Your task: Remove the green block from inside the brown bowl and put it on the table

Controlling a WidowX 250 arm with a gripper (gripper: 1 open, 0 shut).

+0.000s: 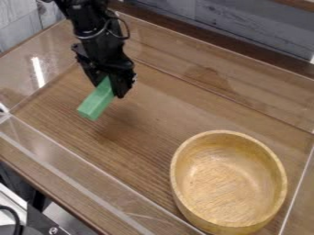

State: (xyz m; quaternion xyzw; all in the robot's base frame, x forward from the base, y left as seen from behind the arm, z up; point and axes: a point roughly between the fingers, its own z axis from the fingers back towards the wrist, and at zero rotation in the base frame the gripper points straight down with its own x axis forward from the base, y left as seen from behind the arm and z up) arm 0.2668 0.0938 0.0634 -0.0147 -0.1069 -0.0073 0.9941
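Observation:
My black gripper hangs over the left part of the table, pointing steeply down. It is shut on the upper end of the green block, which tilts down to the left just above the wood surface; whether the block touches the table I cannot tell. The brown bowl sits at the front right, wide and shallow, with nothing inside it. Gripper and block are well apart from the bowl, to its upper left.
Low clear acrylic walls run along the table's edges. A grey plank wall stands behind the table.

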